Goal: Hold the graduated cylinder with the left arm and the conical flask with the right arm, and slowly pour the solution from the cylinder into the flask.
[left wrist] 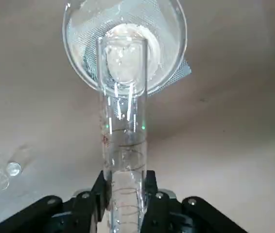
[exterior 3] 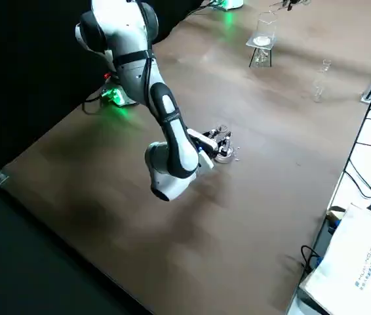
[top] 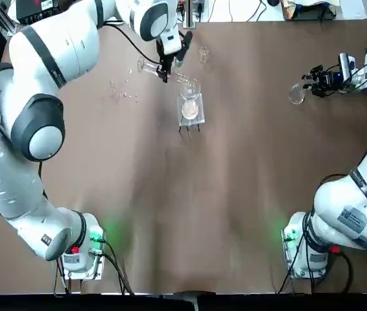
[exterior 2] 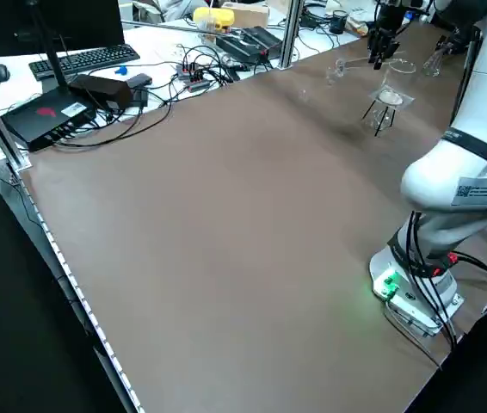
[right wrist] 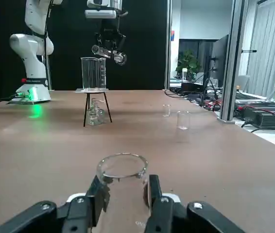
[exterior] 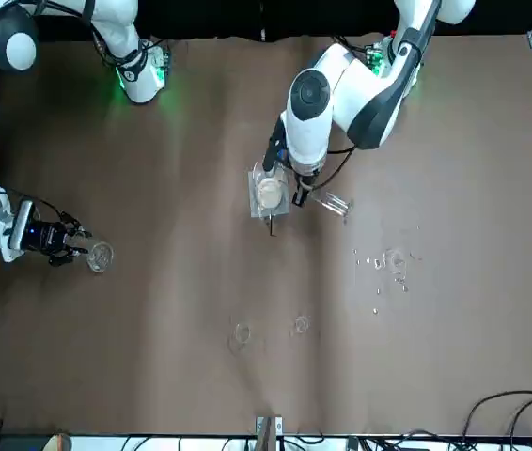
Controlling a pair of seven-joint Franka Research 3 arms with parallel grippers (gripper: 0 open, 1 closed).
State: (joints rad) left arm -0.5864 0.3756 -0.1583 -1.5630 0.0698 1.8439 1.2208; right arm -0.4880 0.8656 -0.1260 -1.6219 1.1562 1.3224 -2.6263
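Brown matte table [top: 235,194] carries the glassware. Left end effector [left wrist: 124,204] is clamped on the graduated cylinder [left wrist: 123,145], a thin clear tube with fine red markings, held roughly level above the table, its open mouth over the wider clear beaker [top: 190,91] just ahead. That beaker stands on wire mesh over a white disc on a small tripod. Well apart, the right end effector [right wrist: 123,194] grips the conical flask [right wrist: 123,172], clear glass with a round rim, sitting between its fingers.
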